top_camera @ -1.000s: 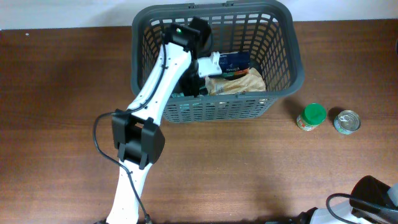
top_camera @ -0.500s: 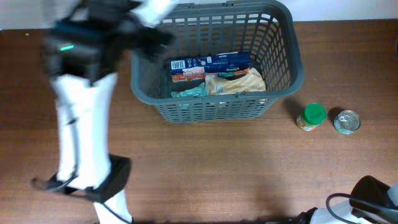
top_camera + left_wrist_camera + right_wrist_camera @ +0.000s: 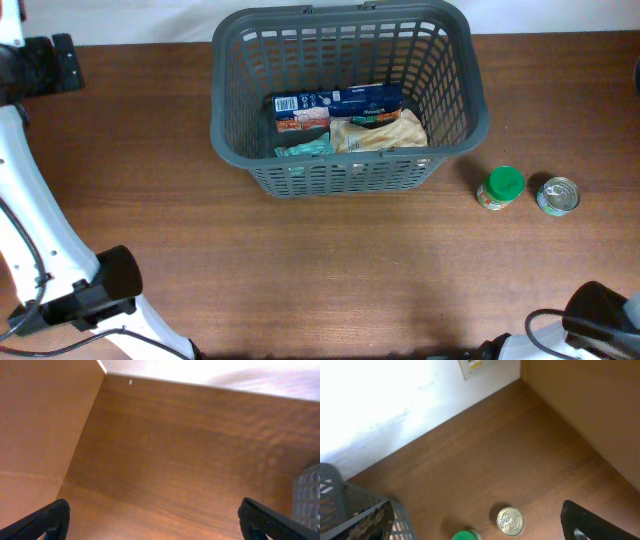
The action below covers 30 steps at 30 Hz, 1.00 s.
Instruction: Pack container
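Dark grey slotted plastic basket (image 3: 478, 100) sits partly packed, the left gripper (image 3: 155, 522) spread wide and empty, the right gripper open as well, so the small green-lidded jar (image 3: 501, 187) probably wants grasping next.

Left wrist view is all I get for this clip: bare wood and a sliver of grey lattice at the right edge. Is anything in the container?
Observer: Yes. From overhead, the container holds a blue box, a tan bag and a teal packet.
Operator: Anything outside it?
Observer: A green-lidded jar and a tin can stand side by side on the table, right of the container.
Operator: Where does the left hand sit overall?
Observer: The left hand is at the far left edge of the overhead picture, well apart from the container.
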Each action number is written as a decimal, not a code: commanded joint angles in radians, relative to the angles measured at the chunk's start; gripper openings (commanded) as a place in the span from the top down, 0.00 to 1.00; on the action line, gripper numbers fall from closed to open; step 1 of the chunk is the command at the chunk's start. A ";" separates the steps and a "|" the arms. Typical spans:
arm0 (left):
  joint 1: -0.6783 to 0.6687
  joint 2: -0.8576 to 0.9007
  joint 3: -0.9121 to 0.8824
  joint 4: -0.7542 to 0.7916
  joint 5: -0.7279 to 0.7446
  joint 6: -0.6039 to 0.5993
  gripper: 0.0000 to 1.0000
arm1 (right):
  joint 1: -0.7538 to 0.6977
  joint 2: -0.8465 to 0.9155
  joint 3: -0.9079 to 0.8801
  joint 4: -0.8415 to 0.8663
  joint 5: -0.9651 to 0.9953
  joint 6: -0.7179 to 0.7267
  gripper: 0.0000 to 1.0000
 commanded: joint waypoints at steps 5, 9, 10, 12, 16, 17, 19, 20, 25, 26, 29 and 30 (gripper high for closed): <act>0.017 0.006 -0.032 -0.001 0.003 -0.027 0.01 | -0.003 0.188 -0.323 0.078 0.225 0.245 0.01; 0.017 0.006 -0.032 -0.001 0.003 -0.027 0.01 | -0.002 0.260 -0.485 0.167 0.164 0.254 0.01; 0.017 0.006 -0.032 -0.001 0.003 -0.027 0.01 | -0.002 0.275 -0.524 0.194 0.165 0.257 0.01; 0.017 0.006 -0.032 -0.001 0.003 -0.027 0.01 | -0.001 0.296 -0.593 0.242 0.162 0.257 0.01; 0.017 0.006 -0.032 -0.001 0.003 -0.027 0.01 | 0.006 0.314 -0.727 0.341 0.158 0.252 0.01; 0.017 0.006 -0.032 -0.001 0.003 -0.027 0.01 | 0.006 0.314 -0.741 0.353 0.158 0.253 0.01; 0.017 0.006 -0.032 -0.001 0.003 -0.027 0.01 | 0.006 0.314 -0.760 0.358 0.158 0.253 0.01; 0.017 0.006 -0.032 -0.001 0.003 -0.027 0.01 | 0.006 0.314 -0.771 0.357 0.158 0.253 0.01; 0.017 0.006 -0.032 -0.001 0.003 -0.027 0.01 | 0.006 0.314 -0.859 0.417 0.146 0.257 0.01; 0.017 0.006 -0.032 -0.001 0.003 -0.027 0.01 | 0.006 0.314 -0.871 0.425 0.146 0.257 0.01; 0.017 0.006 -0.032 -0.001 0.003 -0.027 0.01 | 0.006 0.314 -0.929 0.480 0.146 0.257 0.01; 0.017 0.006 -0.032 -0.001 0.003 -0.027 0.01 | 0.007 0.314 -0.941 0.492 0.143 0.257 0.01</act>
